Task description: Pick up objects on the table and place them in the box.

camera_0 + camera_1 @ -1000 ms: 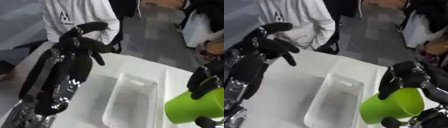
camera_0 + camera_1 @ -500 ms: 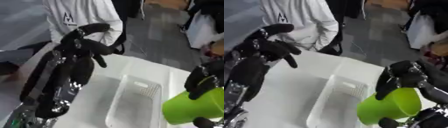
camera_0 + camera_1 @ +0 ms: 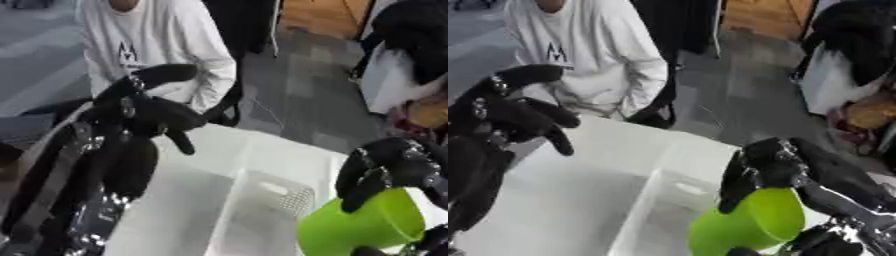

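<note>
Item one, nearest: my right robot hand (image 3: 767, 167), fingers curled over the rim of the green cup (image 3: 750, 225), thumb side below; the cup hung tilted, its mouth turned up and toward the right, just right of the box.

Item two: the box (image 3: 262, 210), a white perforated bin, resting on the worktop (image 3: 175, 210). Its long axis ran from near me away toward the far edge. The cup was beside and slightly above the box's right wall, so I judged the coming move to be a short carry to the left and down into the box; the right robot hand was plainly the nearer one for that.

Item three: my left robot hand (image 3: 153, 112), raised well left of the box and above the worktop, fingers loosely bent, holding nothing.

Item four, farthest: a person in a white top (image 3: 166, 45), beyond the worktop's far edge, behind the box, touching nothing of mine.
</note>
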Robot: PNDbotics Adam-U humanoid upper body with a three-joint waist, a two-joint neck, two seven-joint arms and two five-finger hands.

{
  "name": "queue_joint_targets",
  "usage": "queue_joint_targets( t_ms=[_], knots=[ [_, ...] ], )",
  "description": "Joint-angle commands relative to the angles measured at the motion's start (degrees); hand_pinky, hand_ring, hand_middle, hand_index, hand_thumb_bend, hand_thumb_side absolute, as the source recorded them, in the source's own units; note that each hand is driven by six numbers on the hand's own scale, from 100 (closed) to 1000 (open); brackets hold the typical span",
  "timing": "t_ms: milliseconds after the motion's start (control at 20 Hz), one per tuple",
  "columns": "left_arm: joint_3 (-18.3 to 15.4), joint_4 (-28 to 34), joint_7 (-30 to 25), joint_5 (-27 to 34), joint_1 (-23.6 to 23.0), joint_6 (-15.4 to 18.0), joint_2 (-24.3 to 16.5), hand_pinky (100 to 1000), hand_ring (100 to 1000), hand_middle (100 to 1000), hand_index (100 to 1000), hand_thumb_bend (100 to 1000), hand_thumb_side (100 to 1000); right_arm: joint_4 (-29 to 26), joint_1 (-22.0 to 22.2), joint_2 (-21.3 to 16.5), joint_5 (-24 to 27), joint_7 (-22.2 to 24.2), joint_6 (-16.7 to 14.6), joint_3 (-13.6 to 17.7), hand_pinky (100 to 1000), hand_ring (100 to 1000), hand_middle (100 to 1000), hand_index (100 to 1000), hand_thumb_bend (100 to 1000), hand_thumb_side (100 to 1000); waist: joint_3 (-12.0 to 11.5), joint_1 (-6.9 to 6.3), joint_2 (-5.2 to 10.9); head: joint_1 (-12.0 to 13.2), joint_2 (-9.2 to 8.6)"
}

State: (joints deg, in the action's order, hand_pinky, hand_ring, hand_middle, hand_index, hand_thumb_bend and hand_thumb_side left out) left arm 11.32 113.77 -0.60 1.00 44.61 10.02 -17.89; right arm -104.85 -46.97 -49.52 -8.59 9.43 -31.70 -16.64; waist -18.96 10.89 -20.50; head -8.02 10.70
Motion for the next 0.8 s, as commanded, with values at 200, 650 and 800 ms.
queue_joint_targets(
  t_ms=[200,650,800],
  knots=[
    [-0.4,0.8,0.5,0.0,1.6,1.0,1.2,486,623,844,672,278,724,4.5,-3.3,2.4,-3.9,1.0,0.3,-1.1,100,100,100,101,100,100,-0.6,-0.82,0.56,-6.0,-2.49],
    [-0.5,0.8,0.7,-0.3,2.2,1.6,2.9,487,623,845,671,280,723,9.4,-5.4,4.9,-9.3,0.7,-0.2,-2.5,100,100,100,103,104,100,-2.3,-1.31,-0.08,-7.5,-3.16],
    [-0.5,0.8,0.7,-0.4,2.3,1.6,3.1,486,624,846,671,278,725,10.3,-5.3,5.1,-11.8,-0.1,-0.1,-2.3,100,436,517,661,246,717,-2.4,-1.23,-0.37,-7.2,-3.13]
  ],
)
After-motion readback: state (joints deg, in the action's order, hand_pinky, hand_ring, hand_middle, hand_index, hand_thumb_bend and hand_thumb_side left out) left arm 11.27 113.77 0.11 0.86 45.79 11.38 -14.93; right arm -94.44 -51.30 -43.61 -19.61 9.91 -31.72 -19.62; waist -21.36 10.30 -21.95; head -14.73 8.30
